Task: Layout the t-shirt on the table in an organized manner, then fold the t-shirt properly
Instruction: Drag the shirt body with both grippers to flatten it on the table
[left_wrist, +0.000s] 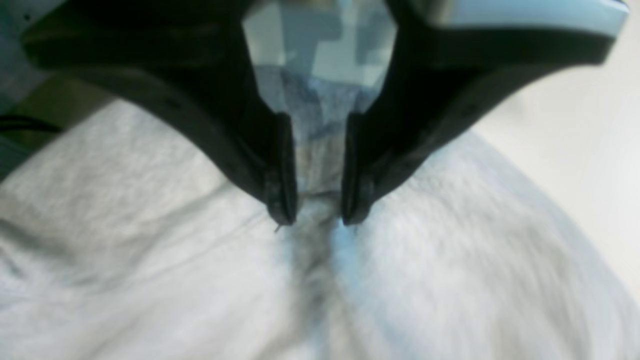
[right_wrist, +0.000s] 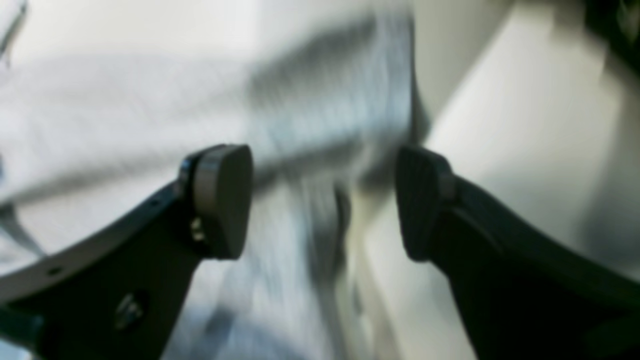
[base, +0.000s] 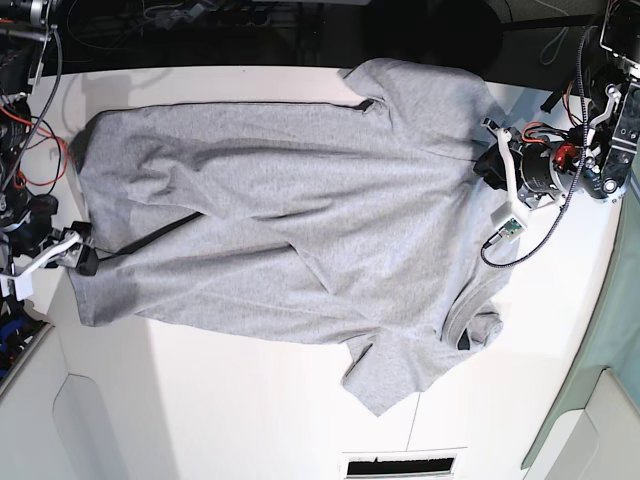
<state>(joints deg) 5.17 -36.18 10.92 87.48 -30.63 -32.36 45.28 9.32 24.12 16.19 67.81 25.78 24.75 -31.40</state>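
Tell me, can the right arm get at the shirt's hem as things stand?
Probably yes. The right gripper stands open right at the hem of the shirt, and nothing lies between them on the table.

Black curved fingers on left gripper (left_wrist: 318, 220), tapering to thin ribbed pad edges; right gripper (right_wrist: 324, 202) fitted with dark oval pads (right_wrist: 222, 200), one ribbed, on black fingers with recessed screws. Seen from base view: black motor housings, white brackets, red and black wiring, small green circuit board (base: 511, 227)
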